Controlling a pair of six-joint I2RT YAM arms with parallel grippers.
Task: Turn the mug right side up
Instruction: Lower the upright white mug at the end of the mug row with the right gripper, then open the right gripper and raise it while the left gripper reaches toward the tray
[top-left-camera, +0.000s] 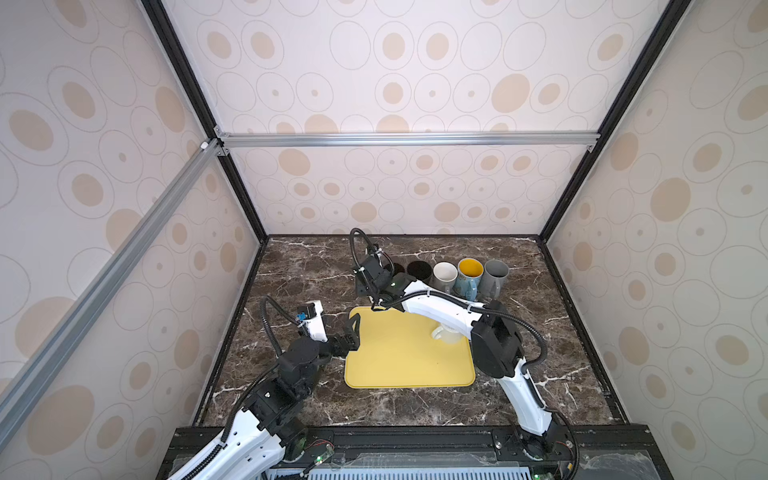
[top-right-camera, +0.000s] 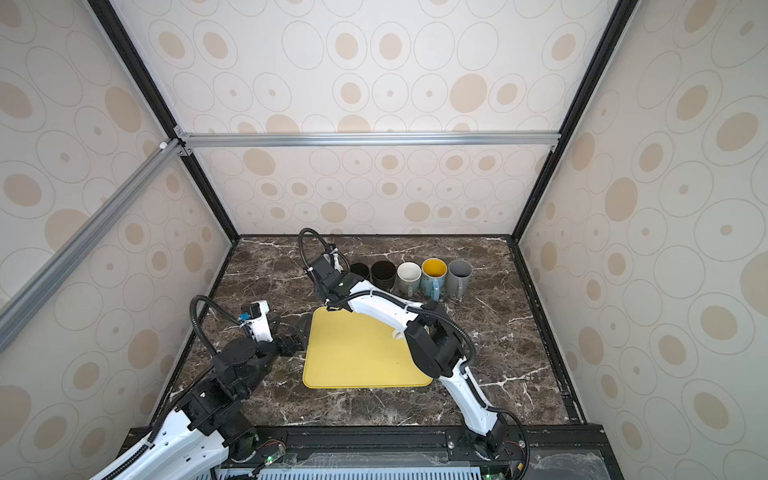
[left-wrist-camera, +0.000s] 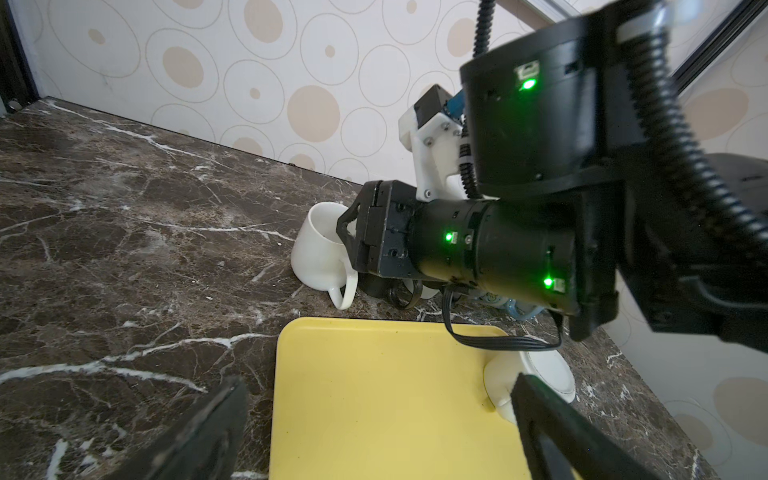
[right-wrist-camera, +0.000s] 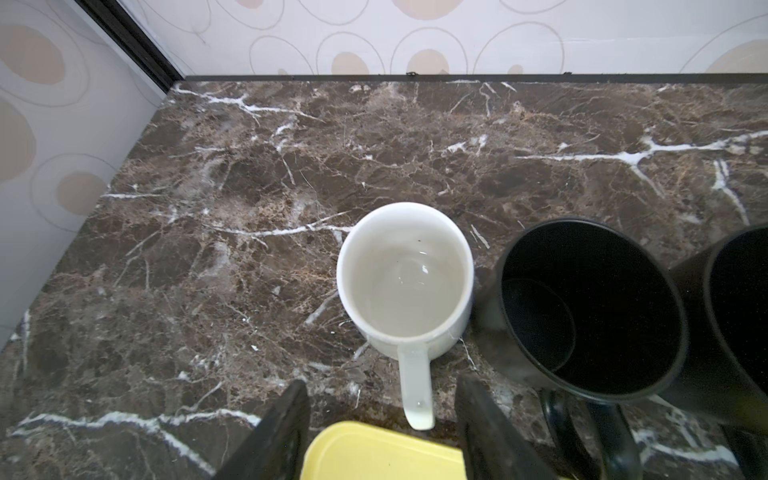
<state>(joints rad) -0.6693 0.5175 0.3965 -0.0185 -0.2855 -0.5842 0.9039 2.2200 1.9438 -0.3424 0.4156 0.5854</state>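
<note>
A white mug (right-wrist-camera: 405, 282) stands mouth up on the marble top at the left end of the back row. Its handle (right-wrist-camera: 415, 386) points toward my right gripper (right-wrist-camera: 382, 380). That gripper is open, with one finger on either side of the handle and neither touching it. In the left wrist view the same mug (left-wrist-camera: 320, 249) stands just past the right gripper's body. In both top views it is hidden behind the right wrist. Another white mug (top-left-camera: 448, 333) (left-wrist-camera: 536, 372) sits base up on the yellow tray (top-left-camera: 399, 357), under the right arm. My left gripper (left-wrist-camera: 378, 380) (top-left-camera: 353, 328) is open and empty at the tray's left edge.
To the right of the upright white mug, a row runs along the back: two black mugs (right-wrist-camera: 582, 307) (top-left-camera: 419, 270), a grey-white mug (top-left-camera: 444, 275), a blue mug with a yellow inside (top-left-camera: 469, 276) and a grey mug (top-left-camera: 494, 278). Patterned walls close in the left, back and right sides.
</note>
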